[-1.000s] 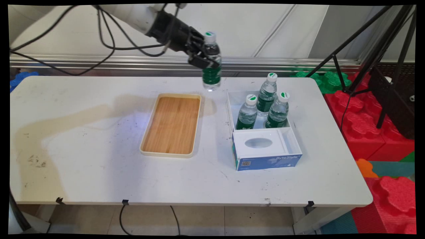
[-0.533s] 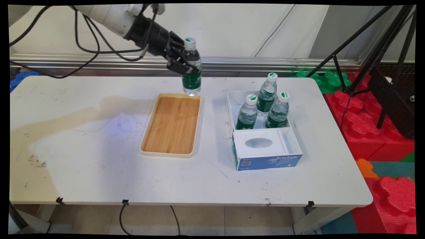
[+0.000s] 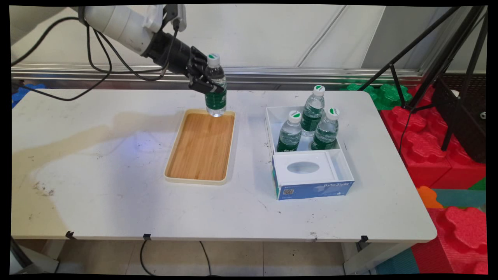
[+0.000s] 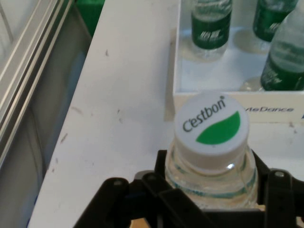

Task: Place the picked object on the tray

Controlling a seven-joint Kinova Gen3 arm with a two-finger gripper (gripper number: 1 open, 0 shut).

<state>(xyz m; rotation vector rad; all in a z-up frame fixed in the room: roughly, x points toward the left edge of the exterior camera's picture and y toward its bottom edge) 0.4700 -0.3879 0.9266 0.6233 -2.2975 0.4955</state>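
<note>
Gripping clear green-label bottle w/ white cap, hand.

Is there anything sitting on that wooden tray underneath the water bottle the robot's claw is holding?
Nothing visible. The black two-finger gripper holds the clear green-labelled water bottle over the far end of the cream-rimmed wooden tray, whose surface is bare.

table: white, scuffed, with dark specks and the arm's yellowish shadow on its left part
tray: wooden floor, cream rim, lying mid-table
box: white, open-topped, right of the tray and apart from it
bottles: three, upright in the box's far part, white caps, green labels
tissue box: blue-sided, in the box's near part
tripod: black, at right
foam blocks: red, on the floor beyond the table's right end
</note>
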